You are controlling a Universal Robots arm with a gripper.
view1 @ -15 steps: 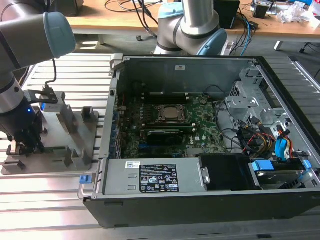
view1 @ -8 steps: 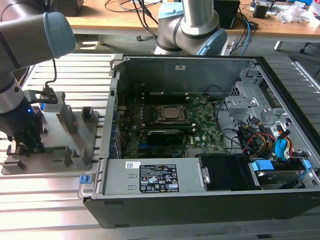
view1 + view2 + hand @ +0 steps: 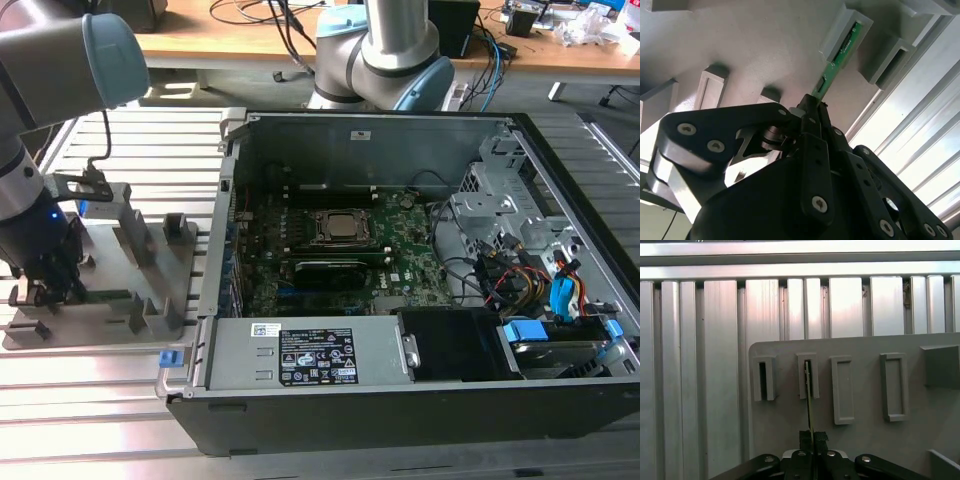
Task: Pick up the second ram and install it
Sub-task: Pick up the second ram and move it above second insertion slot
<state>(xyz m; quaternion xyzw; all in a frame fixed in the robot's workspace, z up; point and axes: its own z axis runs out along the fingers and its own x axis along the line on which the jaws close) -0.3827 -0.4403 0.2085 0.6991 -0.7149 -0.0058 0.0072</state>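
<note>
The pincer (image 3: 812, 104) is matt black, its links studded with bright metal screw heads (image 3: 820, 203). Between its tips, the second ram (image 3: 834, 67) is a smooth green board with a slight gloss. Just beyond it, the slotted holder (image 3: 865, 385) looks like matt grey plastic. It lies on a surface (image 3: 720, 365) of brushed, shiny aluminium slats.

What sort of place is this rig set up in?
Probably a robotics lab or assembly test cell: an open PC case sits on a slotted aluminium table, the hand is shut on the ram in a grey fixture, and a cable-strewn bench stands behind.
</note>
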